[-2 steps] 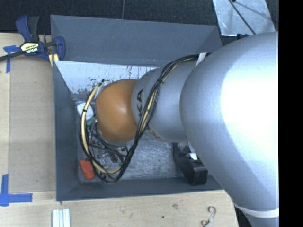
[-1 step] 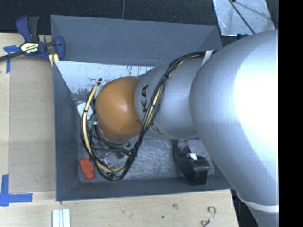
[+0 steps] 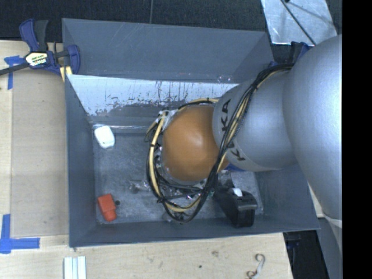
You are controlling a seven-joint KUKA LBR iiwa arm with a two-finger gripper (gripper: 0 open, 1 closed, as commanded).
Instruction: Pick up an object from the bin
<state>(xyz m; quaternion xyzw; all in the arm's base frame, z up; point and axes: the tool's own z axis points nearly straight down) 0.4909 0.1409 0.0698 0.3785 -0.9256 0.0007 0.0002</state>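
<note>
The smooth, domed orange cover (image 3: pixel 189 144) on the wrist, looped with yellow cables (image 3: pixel 154 173), sat low over the middle of the scuffed grey metal bin (image 3: pixel 81 173). How the gripper (image 3: pixel 177 201) stood beneath it I could not tell. Nearest, at lower right, lay a matte black boxy piece (image 3: pixel 239 208). A rounded white lump (image 3: pixel 104 136) and an orange-red block (image 3: pixel 107 207) lay at left. Part of the black "KUKA" lettering (image 3: pixel 224 110) showed on the glossy arm (image 3: pixel 279 121).

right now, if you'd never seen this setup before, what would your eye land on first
First, the big silver arm reaching in from the right, with its orange dome cover and looped cables hanging over the middle of the grey bin. Around it, a small white thing lies at the floor's upper left, a red-orange block at the lower left, and a black thing at the lower right beside the arm.
</note>
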